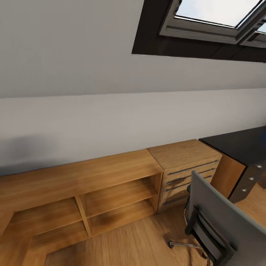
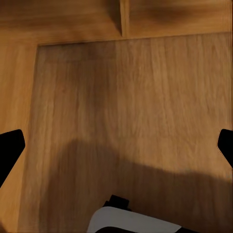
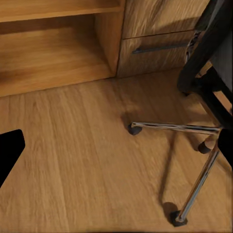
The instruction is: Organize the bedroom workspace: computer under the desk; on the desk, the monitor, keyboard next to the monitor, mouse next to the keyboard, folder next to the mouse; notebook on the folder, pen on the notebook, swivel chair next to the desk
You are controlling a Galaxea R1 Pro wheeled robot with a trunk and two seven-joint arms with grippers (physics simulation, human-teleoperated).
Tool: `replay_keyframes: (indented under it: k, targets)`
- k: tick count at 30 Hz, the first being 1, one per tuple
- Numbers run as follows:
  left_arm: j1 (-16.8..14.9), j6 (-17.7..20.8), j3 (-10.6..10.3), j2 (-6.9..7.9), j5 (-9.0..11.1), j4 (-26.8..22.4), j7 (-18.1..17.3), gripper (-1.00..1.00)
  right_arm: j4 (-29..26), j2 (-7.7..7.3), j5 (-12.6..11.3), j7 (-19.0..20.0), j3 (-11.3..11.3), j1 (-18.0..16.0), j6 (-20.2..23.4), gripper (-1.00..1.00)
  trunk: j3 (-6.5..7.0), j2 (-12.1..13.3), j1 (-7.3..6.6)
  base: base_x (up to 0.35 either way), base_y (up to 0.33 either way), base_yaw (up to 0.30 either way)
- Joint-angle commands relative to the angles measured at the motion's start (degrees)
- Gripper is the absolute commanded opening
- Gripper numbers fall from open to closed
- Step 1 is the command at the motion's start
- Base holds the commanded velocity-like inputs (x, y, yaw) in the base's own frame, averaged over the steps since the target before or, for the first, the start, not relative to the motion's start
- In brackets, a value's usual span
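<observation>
The robot faces a low wood shelf unit [image 1: 92,188] under the sloped ceiling, with a skylight [image 1: 218,14] overhead. Beside the shelf stands a wood drawer unit [image 1: 188,166], and past that a corner of the black counter [image 1: 240,144].

The left claw [image 2: 116,145] hangs over bare wood floor [image 2: 126,121], its dark fingertips [image 2: 9,145] at opposite edges of the wrist view, so it is spread wide and holds nothing. Ahead of it is the foot of the shelf unit.

The right claw [image 3: 116,145] is likewise agape and empty: one tip [image 3: 9,150] shows at one edge, the other barely at the opposite edge. The chair [image 1: 221,225] is very near this claw. Its chrome legs [image 3: 174,127] and castors [image 3: 134,129] lie just ahead and to the claw's side, and the drawer unit's lowest drawer sits further ahead.

Of the task's things, only the chair and the counter corner show. The chair's grey back faces the head camera, so I cannot tell whether the folder lies on the seat. Monitor, keyboard and the rest are out of frame.

The risks, as I judge them: the right arm is low and close to the star base, so turning or driving toward the counter could snag a leg and send the chair rolling, perhaps tipping anything on the seat. Reaching for the seat blind from behind the backrest could also knock the folder off.
</observation>
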Motion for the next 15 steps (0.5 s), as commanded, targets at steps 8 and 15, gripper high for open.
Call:
replay_keyframes:
  k: [8,15]
  targets:
    - [0.0,-0.2,-0.5,0.05,0.3,0.0,0.4,1.00,0.0,0.03,0.0,-0.5,0.5,0.0,0.0,1.00,0.13,-0.1,0.01,0.000,0.063,-0.297]
    - [0.0,-0.2,-0.5,0.04,0.3,0.0,0.4,1.00,0.0,0.06,0.0,-0.5,0.5,0.0,0.0,1.00,0.32,-0.1,0.01,0.000,0.234,-0.297]
